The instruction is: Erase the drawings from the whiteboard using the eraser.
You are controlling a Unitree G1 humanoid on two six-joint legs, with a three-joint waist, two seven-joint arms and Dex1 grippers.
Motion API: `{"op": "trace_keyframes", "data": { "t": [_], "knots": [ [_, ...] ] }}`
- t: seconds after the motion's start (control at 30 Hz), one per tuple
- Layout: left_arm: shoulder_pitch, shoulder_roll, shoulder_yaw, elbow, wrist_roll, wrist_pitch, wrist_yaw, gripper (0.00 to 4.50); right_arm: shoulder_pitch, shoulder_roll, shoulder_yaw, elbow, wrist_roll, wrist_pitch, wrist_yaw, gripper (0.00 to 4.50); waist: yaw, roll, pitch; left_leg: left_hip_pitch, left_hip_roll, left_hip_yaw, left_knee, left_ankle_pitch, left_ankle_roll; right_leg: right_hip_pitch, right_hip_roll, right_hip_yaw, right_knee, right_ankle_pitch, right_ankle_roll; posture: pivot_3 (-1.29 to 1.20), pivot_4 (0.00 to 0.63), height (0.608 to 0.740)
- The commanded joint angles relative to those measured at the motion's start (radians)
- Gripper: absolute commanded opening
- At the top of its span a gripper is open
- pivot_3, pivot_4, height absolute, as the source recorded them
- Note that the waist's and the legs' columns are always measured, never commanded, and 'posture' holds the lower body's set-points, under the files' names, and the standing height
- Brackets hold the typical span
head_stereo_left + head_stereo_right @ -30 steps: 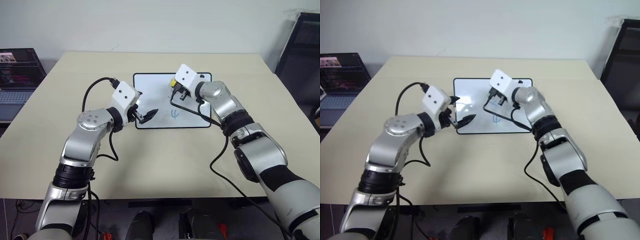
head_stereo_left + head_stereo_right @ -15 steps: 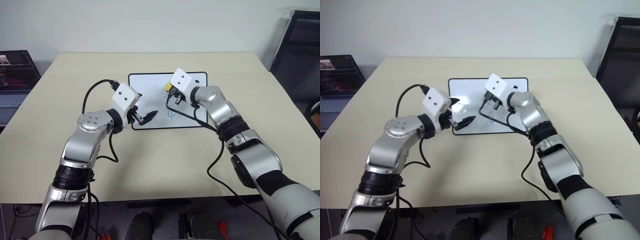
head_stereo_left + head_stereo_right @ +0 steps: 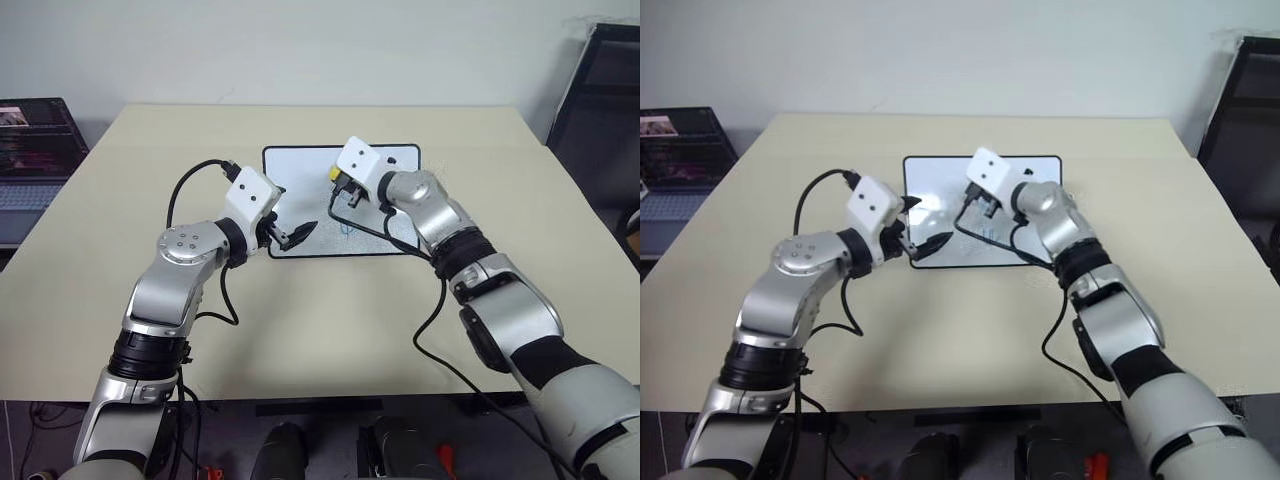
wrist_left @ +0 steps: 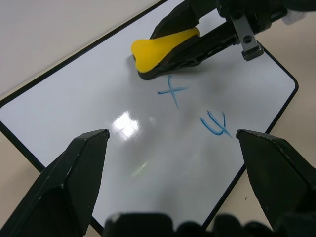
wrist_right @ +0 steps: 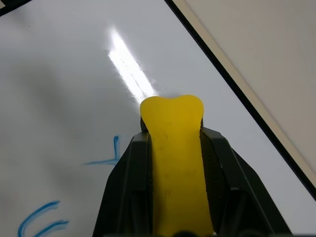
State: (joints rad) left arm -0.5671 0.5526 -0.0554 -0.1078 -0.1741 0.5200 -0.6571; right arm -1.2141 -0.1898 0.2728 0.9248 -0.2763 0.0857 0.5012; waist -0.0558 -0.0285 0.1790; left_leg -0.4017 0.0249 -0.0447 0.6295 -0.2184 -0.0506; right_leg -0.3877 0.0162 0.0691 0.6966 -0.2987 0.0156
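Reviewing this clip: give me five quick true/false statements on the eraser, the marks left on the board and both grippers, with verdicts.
1. The right gripper is shut on the eraser. True.
2. The eraser is yellow. True.
3. The whiteboard is wiped clean. False: blue drawings remain on it, an "x" and a "4"-like figure.
4. The left gripper holds a marker. False: its jaws stand open over the whiteboard with nothing between them.
5. The eraser lies loose on the table beside the board. False: it is clamped between the right gripper's fingers, over the board next to the "x".
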Motion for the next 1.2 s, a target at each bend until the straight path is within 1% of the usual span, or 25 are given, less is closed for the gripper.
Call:
{"op": "trace_keyframes", "data": {
  "t": [0.03,0.17,0.27,0.43,0.53,0.73,0.87,1.07,1.2],
  "knots": [
    [-0.009,0.005,0.01,-0.02,0.003,-0.011,0.002,4.5,0.065,-0.083,0.001,-0.074,-0.021,0.014,0.025,0.99,0.007,0.0,0.0,0.0,0.0,0.0,0.0,0.0,0.0,0.001,0.0,0.0,-0.001,0.0,0.0,0.0,0.15,0.74],
    [-0.007,0.005,0.01,-0.013,0.004,-0.015,0.0,4.5,0.133,-0.116,0.014,-0.191,-0.025,0.035,0.054,0.99,0.006,0.0,0.0,0.0,0.0,0.0,0.0,0.0,0.0,0.001,0.0,0.0,-0.001,0.0,0.0,0.0,0.15,0.74],
    [-0.006,0.004,0.011,-0.014,0.003,-0.011,0.001,4.5,0.163,-0.119,0.005,-0.261,-0.02,0.061,0.06,0.99,0.001,0.0,0.0,0.0,0.0,0.0,0.0,0.0,0.0,0.001,0.0,0.0,0.0,0.0,0.0,0.0,0.15,0.74],
    [-0.003,0.004,0.011,-0.022,0.002,-0.001,0.005,4.5,0.166,-0.09,-0.035,-0.343,0.025,0.107,0.057,0.99,-0.001,0.0,0.0,0.0,0.0,0.0,0.0,0.0,0.0,0.0,0.0,0.0,0.0,0.0,0.0,0.0,0.15,0.74],
    [-0.006,0.003,0.008,-0.036,0.003,0.012,0.009,4.5,0.136,-0.059,-0.05,-0.355,0.045,0.116,0.038,0.99,-0.003,0.0,0.001,0.0,0.0,0.001,-0.001,0.0,0.0,-0.001,0.0,0.0,0.0,0.0,0.0,0.0,0.15,0.74],
    [-0.012,0.003,0.006,-0.049,0.003,0.028,0.012,4.5,0.095,0.009,-0.043,-0.329,0.061,0.104,0.021,0.99,-0.003,0.0,0.001,-0.001,0.001,0.001,-0.001,0.0,0.0,-0.001,0.0,0.0,-0.001,0.0,0.0,0.0,0.15,0.74],
    [-0.011,0.006,0.006,-0.052,0.001,0.029,0.011,4.5,0.061,0.034,-0.022,-0.245,0.04,0.08,-0.005,0.99,-0.002,0.0,0.001,-0.001,0.0,0.001,-0.001,0.0,0.0,-0.001,0.0,0.0,-0.001,0.0,0.0,0.0,0.15,0.74],
    [-0.006,0.008,0.007,-0.046,0.003,0.02,0.007,4.5,0.002,0.033,0.009,-0.086,-0.009,0.047,-0.037,0.99,-0.002,0.0,0.001,-0.001,0.0,0.001,-0.001,0.0,0.0,-0.001,0.0,0.0,-0.002,0.0,0.0,0.0,0.15,0.74],
    [0.003,0.011,0.011,-0.035,0.004,0.003,0.003,4.5,0.004,0.01,0.015,-0.056,-0.019,0.041,-0.024,0.99,-0.002,0.0,0.001,-0.001,0.0,0.0,-0.001,0.0,0.0,-0.001,0.0,0.0,-0.002,0.0,0.0,0.0,0.15,0.74]
  ]
}}
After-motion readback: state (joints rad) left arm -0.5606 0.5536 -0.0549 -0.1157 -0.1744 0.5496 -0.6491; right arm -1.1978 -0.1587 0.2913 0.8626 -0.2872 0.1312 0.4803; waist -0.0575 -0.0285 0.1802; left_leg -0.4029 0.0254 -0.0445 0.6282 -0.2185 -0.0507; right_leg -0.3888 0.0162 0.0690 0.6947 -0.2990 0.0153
